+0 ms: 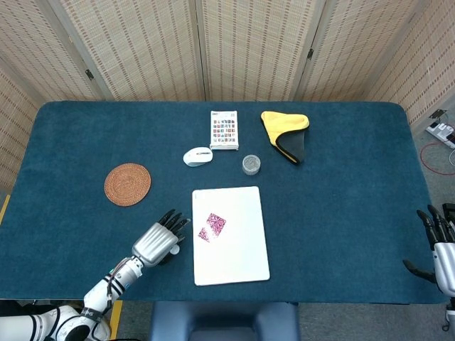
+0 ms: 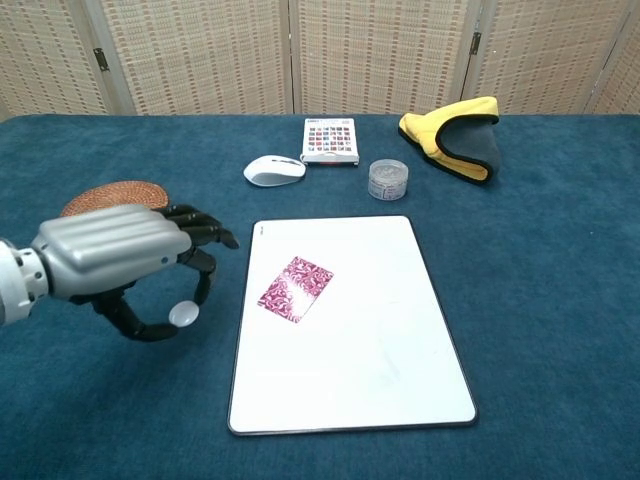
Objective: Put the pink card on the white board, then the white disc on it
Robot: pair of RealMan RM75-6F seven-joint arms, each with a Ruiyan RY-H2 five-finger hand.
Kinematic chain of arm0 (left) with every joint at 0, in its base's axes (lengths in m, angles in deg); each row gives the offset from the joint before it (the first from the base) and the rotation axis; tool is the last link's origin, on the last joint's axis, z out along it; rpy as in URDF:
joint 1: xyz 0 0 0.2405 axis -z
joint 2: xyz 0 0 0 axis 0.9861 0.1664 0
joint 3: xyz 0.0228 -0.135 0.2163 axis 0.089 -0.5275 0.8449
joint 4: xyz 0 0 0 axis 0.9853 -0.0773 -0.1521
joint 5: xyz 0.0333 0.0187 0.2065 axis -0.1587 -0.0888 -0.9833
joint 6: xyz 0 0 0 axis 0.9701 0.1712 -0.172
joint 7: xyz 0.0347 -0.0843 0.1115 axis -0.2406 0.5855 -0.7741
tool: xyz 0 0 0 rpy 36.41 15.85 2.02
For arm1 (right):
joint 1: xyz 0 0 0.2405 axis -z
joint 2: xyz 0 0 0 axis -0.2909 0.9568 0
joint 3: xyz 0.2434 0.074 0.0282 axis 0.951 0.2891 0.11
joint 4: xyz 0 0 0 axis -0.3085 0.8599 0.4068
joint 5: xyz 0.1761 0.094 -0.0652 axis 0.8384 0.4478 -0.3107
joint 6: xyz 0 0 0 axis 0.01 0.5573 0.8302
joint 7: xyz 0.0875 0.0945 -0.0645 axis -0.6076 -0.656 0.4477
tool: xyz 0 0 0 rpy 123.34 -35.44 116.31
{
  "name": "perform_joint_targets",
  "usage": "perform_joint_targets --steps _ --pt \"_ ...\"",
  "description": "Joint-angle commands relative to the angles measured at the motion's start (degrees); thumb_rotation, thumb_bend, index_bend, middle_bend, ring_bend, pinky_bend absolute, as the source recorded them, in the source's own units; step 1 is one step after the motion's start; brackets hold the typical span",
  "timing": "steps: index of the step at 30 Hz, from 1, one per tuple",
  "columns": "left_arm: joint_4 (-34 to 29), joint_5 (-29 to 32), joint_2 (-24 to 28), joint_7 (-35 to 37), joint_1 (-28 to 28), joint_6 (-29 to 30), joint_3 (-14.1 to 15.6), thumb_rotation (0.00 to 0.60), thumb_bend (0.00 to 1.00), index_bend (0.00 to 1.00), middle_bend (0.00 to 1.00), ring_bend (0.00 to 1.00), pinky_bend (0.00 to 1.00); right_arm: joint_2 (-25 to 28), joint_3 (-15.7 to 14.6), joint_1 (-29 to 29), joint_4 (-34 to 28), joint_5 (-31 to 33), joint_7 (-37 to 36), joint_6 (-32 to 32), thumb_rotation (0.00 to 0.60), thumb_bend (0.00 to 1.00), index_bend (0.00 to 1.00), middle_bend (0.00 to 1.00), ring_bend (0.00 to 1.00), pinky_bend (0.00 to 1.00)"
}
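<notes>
No writing can be read anywhere in either view. The small white packet [image 2: 330, 140] at the far side of the worktop [image 2: 540, 300] carries a grid of tiny coloured squares and a dark mark at its top edge, but the print is too small to make out. The pink card [image 2: 294, 288] on the white board [image 2: 380, 370] shows only a swirling pattern, no letters or numbers. The clear round container [image 2: 388, 179] beside the packet bears no label that can be read.
</notes>
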Motion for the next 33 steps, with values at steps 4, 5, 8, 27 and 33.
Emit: perform_joint_targets --steps 4,5,8,27,33 --pt "-0.47 4.7 -1.83 0.0 4.17 -3.59 -5.3 0.6 0.37 0.51 0.14 0.07 0.0 0.13 -0.01 0.17 0.19 0.15 -0.26 0.08 0.6 0.04 0.08 0.05 0.13 0.0" --pt "-0.28 5.48 -2.31 -0.48 4.85 -4.21 -5.84 0.6 0.37 0.51 0.14 0.07 0.0 0.15 0.0 0.21 0.2 0.2 -0.31 0.12 0.6 0.04 0.08 0.05 0.13 0.0" --pt "0.26 9.66 -4.22 -2.81 7.42 -6.57 -7.7 0.6 0.37 0.51 0.14 0.07 0.0 0.2 -0.03 0.43 0.31 0.37 -0.53 0.26 0.6 0.04 0.08 0.05 0.13 0.0" --pt "7.09 26.53 -13.39 -10.16 17.41 -8.69 -10.74 0.6 0.37 0.51 0.14 0.07 0.0 -0.11 -0.02 1.23 2.03 1.46 -2.33 0.1 0.6 0.04 0.08 0.05 0.13 0.0" --pt "9.12 28.52 -14.4 -10.37 18.63 -8.14 -10.11 0.6 0.37 0.5 0.14 0.07 0.0 -0.19 0.1 1.34 2.53 1.86 -2.81 -0.1 0.6 0.04 0.08 0.05 0.13 0.0"
